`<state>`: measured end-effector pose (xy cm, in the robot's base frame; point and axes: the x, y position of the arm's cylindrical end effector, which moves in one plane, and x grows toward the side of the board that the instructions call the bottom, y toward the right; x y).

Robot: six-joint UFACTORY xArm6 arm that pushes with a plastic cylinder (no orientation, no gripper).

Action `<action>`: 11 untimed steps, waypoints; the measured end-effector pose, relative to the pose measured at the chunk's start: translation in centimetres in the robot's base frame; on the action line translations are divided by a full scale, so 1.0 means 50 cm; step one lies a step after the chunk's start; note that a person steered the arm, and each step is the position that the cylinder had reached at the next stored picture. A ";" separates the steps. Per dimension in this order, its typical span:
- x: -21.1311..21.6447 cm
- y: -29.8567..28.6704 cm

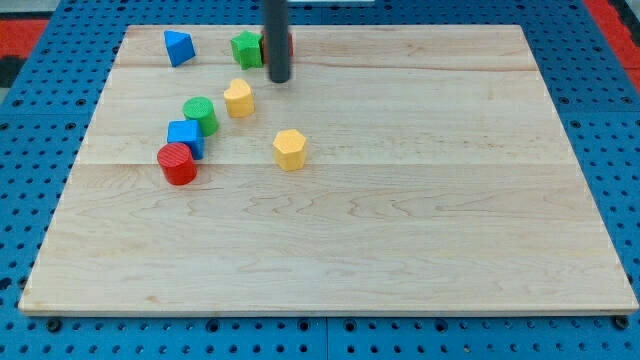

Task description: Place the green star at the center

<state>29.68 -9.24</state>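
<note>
The green star [245, 48] lies near the view's top edge of the wooden board, left of centre. My tip [280, 78] stands just to the star's lower right, close to it. A red block [289, 44] is mostly hidden behind the rod, right of the star. Whether the tip touches the star cannot be told.
A blue triangular block [178, 47] lies left of the star. A yellow block [238, 98], a green cylinder [201, 115], a blue cube [185, 137] and a red cylinder [178, 164] form a diagonal line at the left. A yellow hexagonal block [289, 149] lies apart. The board [400, 200] sits on blue pegboard.
</note>
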 end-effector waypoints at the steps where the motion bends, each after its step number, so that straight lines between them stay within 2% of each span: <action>1: 0.001 -0.109; 3: -0.109 -0.139; 4: -0.123 -0.090; 5: -0.111 0.009; 6: -0.155 -0.051; 7: -0.173 0.003; 8: -0.072 0.116; 9: 0.083 0.159; 10: 0.048 0.128; 11: 0.091 0.103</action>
